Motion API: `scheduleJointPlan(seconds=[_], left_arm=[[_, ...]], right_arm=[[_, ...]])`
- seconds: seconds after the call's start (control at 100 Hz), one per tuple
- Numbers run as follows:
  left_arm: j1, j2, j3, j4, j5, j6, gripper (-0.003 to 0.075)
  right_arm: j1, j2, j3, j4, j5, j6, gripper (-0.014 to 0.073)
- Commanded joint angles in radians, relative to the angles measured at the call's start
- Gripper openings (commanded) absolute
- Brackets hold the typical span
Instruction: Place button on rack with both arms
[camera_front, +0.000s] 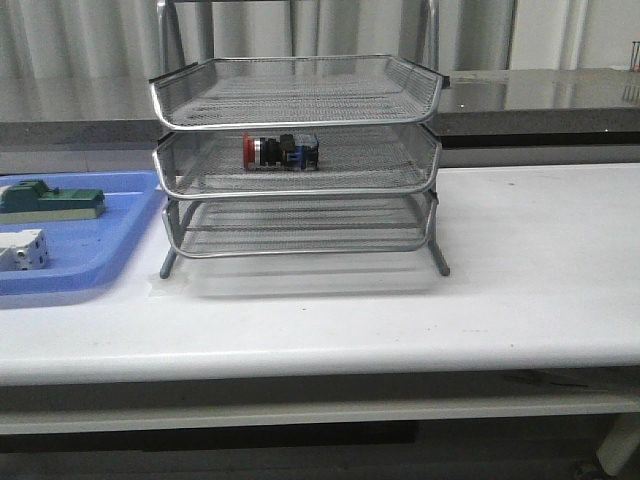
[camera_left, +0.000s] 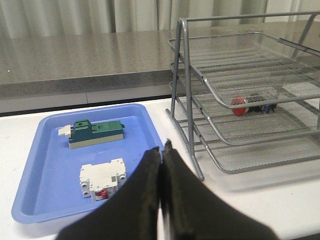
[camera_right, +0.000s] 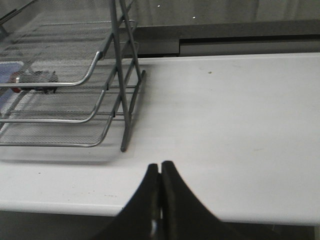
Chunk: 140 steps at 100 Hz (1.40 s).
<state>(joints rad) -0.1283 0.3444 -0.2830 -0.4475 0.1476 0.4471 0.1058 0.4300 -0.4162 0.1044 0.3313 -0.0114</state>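
The button (camera_front: 280, 151) lies on its side in the middle tier of the silver wire-mesh rack (camera_front: 296, 190), red cap to the left. It also shows in the left wrist view (camera_left: 250, 104) and dimly in the right wrist view (camera_right: 35, 80). My left gripper (camera_left: 162, 148) is shut and empty, high up, short of the near right corner of the blue tray, left of the rack (camera_left: 240, 100). My right gripper (camera_right: 160, 165) is shut and empty, over the table's front edge, to the right of the rack (camera_right: 75, 80). Neither arm shows in the front view.
A flat blue tray (camera_front: 110, 250) at the left holds a green-and-grey block (camera_front: 50, 201) and a white boxy part (camera_front: 22, 250); both show in the left wrist view, the block (camera_left: 95, 133) and the white part (camera_left: 102, 179). A grey counter runs behind the white table (camera_front: 520, 260).
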Motion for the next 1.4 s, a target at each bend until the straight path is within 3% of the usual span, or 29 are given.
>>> scheduleJointPlan(seconds=[0.0,0.49,1.01,1.39], left_arm=[[0.001,0.008,-0.03,-0.015,-0.07,-0.007,-0.0021],[0.001,0.008,-0.03,-0.015,-0.07,-0.007,-0.0021],[0.001,0.008,-0.03,-0.015,-0.068,-0.007,-0.0021],[0.001,0.008,-0.03,-0.015,-0.068,-0.007,-0.0021]], right_arm=[[-0.004,-0.073,0.035,-0.073,-0.104,0.074,-0.0068],[-0.005,-0.461,0.352,-0.085,-0.204,0.084,-0.0068],[-0.006,-0.46,0.424,-0.094,-0.326,0.084,-0.0068],[-0.006,-0.46,0.424,-0.094,-0.326,0.084,-0.0068]])
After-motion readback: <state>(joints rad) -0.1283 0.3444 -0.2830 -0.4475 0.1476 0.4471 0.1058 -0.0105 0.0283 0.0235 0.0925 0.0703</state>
